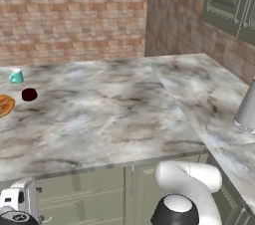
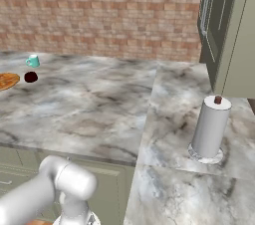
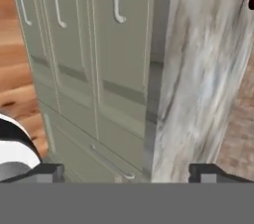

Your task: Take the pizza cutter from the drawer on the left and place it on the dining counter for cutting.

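My gripper [image 3: 129, 172] is open, its two dark fingertips [image 3: 49, 172] spread wide with nothing between them. It hangs low in front of the sage-green cabinet fronts under the dining counter [image 3: 198, 69], and the hand view is rolled so the counter edge runs down the right. A stack of drawer fronts with slim bar handles lies further along; the drawer [image 3: 117, 0] nearest the countertop is shut. The pizza cutter is hidden. In the left base view the arm [image 1: 189, 184] bends down below the dining counter [image 1: 109, 114].
A narrow door with a slim handle [image 3: 111, 161] is closest to the fingers. On the marble stand a teal cup [image 1: 16, 75], a dark red ball [image 1: 29, 94], an orange round at the left edge [image 1: 4, 104] and a paper towel roll [image 2: 210, 129]. Wooden floor [image 3: 15, 94] lies below.
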